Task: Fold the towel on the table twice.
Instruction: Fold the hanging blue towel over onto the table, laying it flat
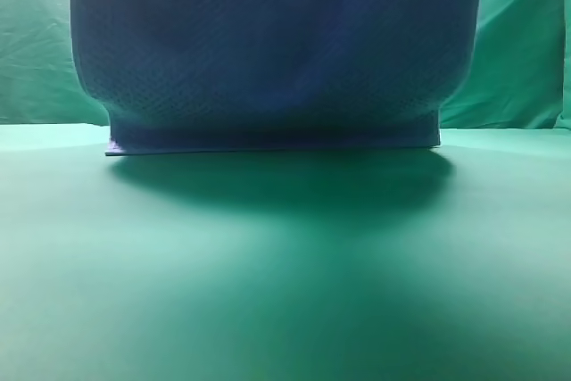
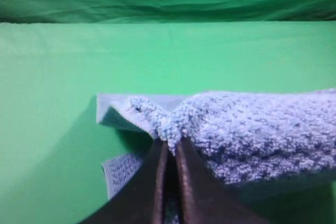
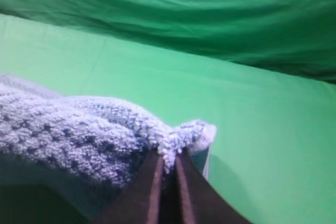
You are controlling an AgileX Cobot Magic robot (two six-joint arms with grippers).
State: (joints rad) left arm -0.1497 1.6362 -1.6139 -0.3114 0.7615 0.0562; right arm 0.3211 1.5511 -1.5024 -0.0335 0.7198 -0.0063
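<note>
Two grippers are each pinched shut on the towel (image 1: 277,51). In the left wrist view the left gripper (image 2: 171,148) rises from the bottom centre of the frame, its two dark fingers (image 2: 152,182) slanting together to a narrow tip with a tuft of towel corner nipped between them. The cloth runs from that tip away to the right edge of the frame, bunched and nubbly; a further layer of towel lies lower down, left of the fingers, with a pale hem showing. In the right wrist view the right gripper (image 3: 169,160) comes up from the bottom centre in the same pose, jaws pressed together on a towel corner, and the cloth trails off to the left edge of the frame.

In the high view neither gripper nor arm can be seen. The towel hangs as a broad blue-grey sheet filling the upper middle of the frame, cut off by the top edge. Its lower part narrows and rests on the table (image 1: 285,292) as a flat folded strip, with a shadow lying on the table surface in front of it. A wrinkled green backdrop (image 1: 522,51) shows behind the towel at upper left and upper right.
</note>
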